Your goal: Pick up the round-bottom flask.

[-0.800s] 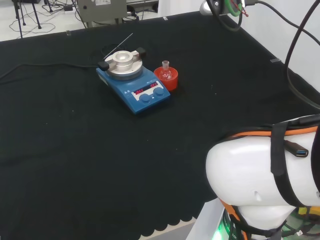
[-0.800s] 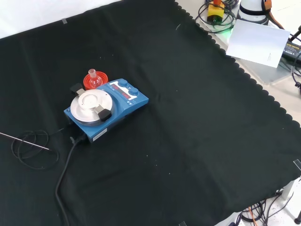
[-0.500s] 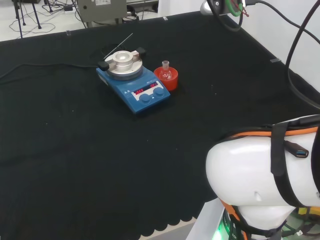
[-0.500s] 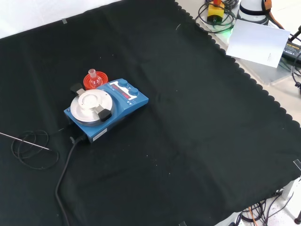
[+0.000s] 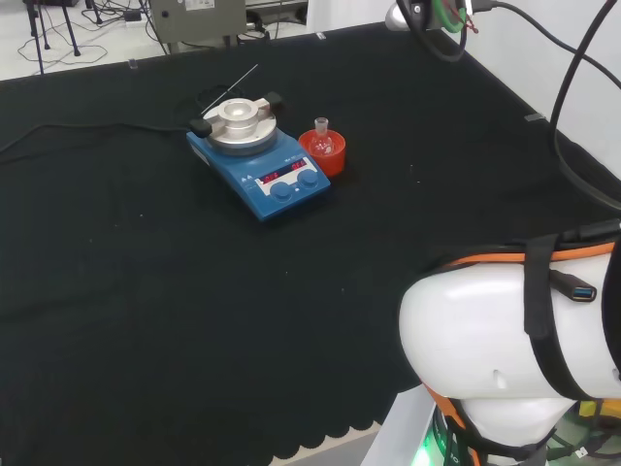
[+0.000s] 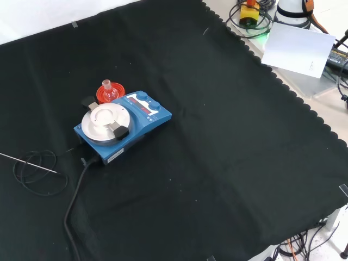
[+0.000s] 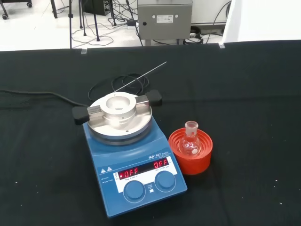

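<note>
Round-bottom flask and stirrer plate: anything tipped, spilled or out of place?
Nothing stands out. The round-bottom flask sits upright in its red ribbed stand, close beside the blue stirrer plate, with no spill visible on the black cloth.

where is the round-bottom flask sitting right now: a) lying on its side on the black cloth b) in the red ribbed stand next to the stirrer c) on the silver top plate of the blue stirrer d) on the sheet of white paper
b: the round-bottom flask stands upright, neck up, in the red ribbed stand beside the blue stirrer, as the head view also shows.
</note>
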